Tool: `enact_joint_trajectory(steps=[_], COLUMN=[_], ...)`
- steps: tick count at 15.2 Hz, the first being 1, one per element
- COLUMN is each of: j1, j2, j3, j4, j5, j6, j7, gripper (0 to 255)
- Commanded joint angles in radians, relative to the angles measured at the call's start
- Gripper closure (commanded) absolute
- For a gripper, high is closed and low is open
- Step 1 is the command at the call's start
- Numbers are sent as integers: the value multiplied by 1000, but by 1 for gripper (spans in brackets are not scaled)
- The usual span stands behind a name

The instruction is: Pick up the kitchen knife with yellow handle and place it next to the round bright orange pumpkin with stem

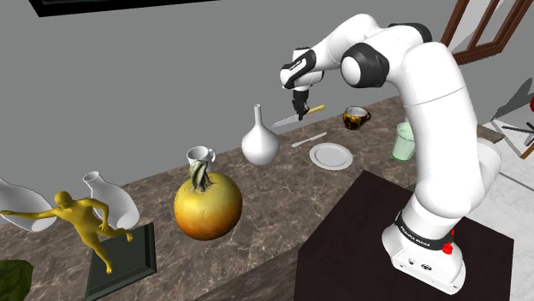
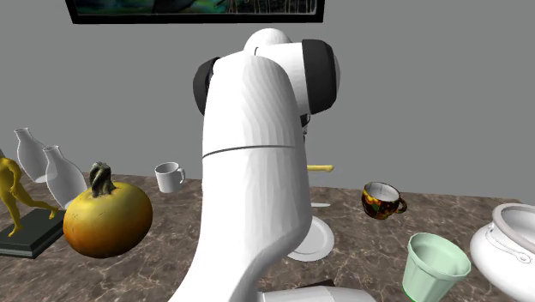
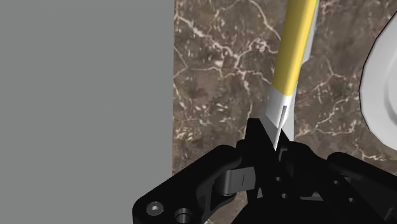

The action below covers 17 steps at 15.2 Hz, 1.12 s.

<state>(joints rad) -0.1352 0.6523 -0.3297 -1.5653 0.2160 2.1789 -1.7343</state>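
The gripper (image 1: pixel 299 109) is closed on the knife (image 1: pixel 285 120), near where the blade meets the yellow handle, and holds it in the air above the marble counter (image 1: pixel 282 184). In the shoulder view the long axis runs from eight o'clock, the blade, to two o'clock, the handle. The pumpkin (image 1: pixel 208 205) lies at about seven o'clock from the jaws, past the white vase (image 1: pixel 258 141). I can read the writing "FRANKA EMIKA" on the arm's base.
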Motion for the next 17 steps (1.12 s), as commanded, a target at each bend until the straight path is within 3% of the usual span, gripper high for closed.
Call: enact_joint_trajectory(steps=[1, 17], j1=[3, 12], j2=[-15, -105], j3=[-4, -26], j4=[7, 85], j5=[-5, -39], j6=[-21, -187], j7=[4, 22], gripper=[255, 255])
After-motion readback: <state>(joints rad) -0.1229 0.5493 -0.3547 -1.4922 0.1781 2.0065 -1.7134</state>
